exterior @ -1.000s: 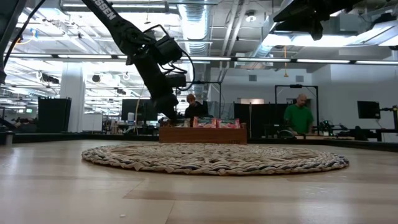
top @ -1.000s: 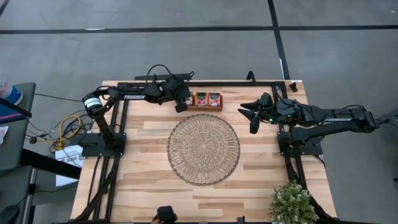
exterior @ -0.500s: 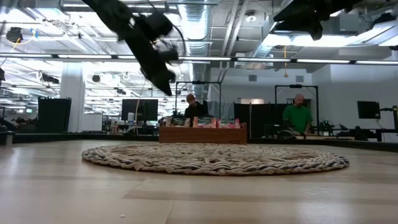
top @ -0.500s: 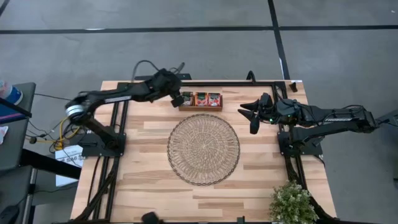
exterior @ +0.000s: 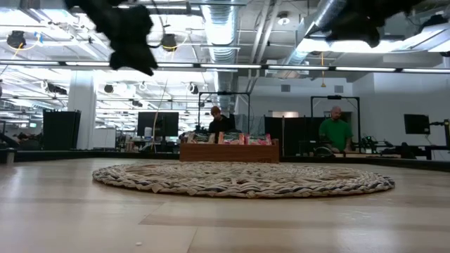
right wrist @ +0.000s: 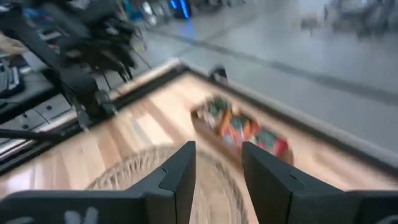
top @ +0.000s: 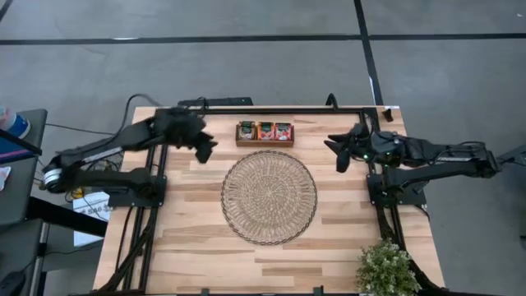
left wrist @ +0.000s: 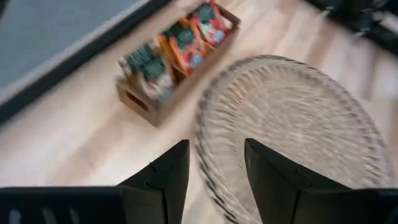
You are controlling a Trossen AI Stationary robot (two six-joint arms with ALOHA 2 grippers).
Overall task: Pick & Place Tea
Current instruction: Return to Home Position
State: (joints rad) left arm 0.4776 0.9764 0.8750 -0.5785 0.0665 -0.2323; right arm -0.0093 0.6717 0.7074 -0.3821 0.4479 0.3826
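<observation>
Two arms: both hang above the counter, one at each side.
Left claw: the fingers are spread with nothing between them. It hovers over the counter's left part, well apart from the tray, which suits a rest pose rather than a reach.
Wooden tray: sits at the counter's far edge, just beyond the mat, with three sections in a row.
Tea: the sachets stand packed in the tray, green-topped pale ones in the left section, orange and red ones in the middle and right. They seem sorted so each section keeps to one kind.
Woven mat: round, at the centre of the counter. No sachet shows on it, so the sorting looks finished.
Right claw: spread and empty, raised near the counter's right side and facing the tray. It is likely parked out of the way.
Potted plant: at the near right corner, apart from both arms.
Writing: the sachet print is too blurred to read, and no brand is legible on either arm.
</observation>
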